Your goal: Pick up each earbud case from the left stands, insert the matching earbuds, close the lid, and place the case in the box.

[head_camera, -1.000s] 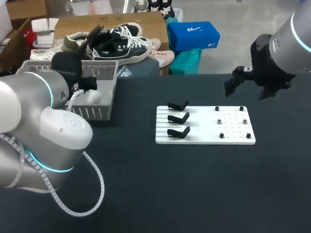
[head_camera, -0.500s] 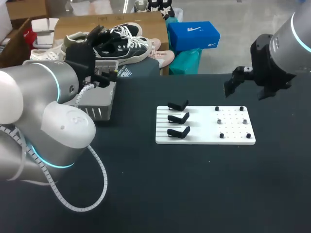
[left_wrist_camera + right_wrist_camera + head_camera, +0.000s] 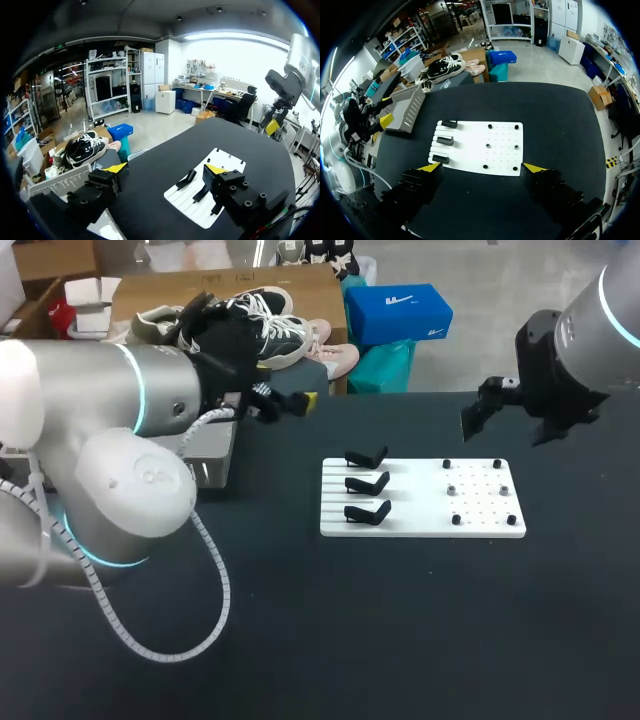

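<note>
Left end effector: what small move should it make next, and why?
Probably ease the left end effector away from the basket to a resting hover. It is open and empty, and all three black stands on the white board hold no case, so nothing seems left to pick.

you have one white board (image 3: 480,150) ahead of the right gripper (image 3: 482,168). on it stand three black stands (image 3: 445,141) in one column and six small pegs (image 3: 488,146) in two columns. one grey basket (image 3: 55,184) sits just beside the left gripper (image 3: 166,170).
</note>
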Available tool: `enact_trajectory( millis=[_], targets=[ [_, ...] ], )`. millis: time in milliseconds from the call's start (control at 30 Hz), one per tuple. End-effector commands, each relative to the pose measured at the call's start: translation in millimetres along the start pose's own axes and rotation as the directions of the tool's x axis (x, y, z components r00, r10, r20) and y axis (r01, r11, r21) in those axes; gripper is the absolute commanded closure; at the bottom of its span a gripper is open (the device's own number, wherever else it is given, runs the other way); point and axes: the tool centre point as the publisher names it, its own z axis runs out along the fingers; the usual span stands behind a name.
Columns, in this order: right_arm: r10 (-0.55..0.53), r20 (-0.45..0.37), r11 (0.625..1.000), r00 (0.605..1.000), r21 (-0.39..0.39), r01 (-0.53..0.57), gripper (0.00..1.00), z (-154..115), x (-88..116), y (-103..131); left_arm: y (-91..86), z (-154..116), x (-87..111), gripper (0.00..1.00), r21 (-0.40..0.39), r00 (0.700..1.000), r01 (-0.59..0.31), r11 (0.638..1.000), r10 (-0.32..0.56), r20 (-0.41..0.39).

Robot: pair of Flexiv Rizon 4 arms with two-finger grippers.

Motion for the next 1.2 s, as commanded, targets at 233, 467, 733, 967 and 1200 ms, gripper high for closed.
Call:
enact_trajectory(
  millis=[233, 467, 733, 967, 1200],
  targets=[
    [0.001, 0.003, 1.000, 1.000, 0.001, -0.001, 0.00, -1, 1, 0, -42.2, 34, -15.7, 0.00, 0.204, 0.999, -0.033, 0.978, 0.034, -0.003],
    [0.001, 0.003, 1.000, 1.000, 0.001, -0.001, 0.00, -1, 1, 0, -71.5, 45, -22.0, 0.00, 0.275, 0.998, -0.045, 0.960, 0.052, -0.019],
    [0.001, 0.003, 1.000, 1.000, 0.001, -0.001, 0.00, -1, 1, 0, -98.1, 44, -22.4, 0.00, 0.310, 0.996, -0.052, 0.949, 0.071, -0.049],
    [0.001, 0.003, 1.000, 1.000, 0.001, -0.001, 0.00, -1, 1, 0, -111.2, 38, -20.5, 0.00, 0.280, 0.996, -0.048, 0.959, 0.067, -0.060],
    [0.001, 0.003, 1.000, 1.000, 0.001, -0.001, 0.00, -1, 1, 0, -111.2, 38, -20.5, 0.00, 0.280, 0.996, -0.048, 0.959, 0.067, -0.060]
  ],
)
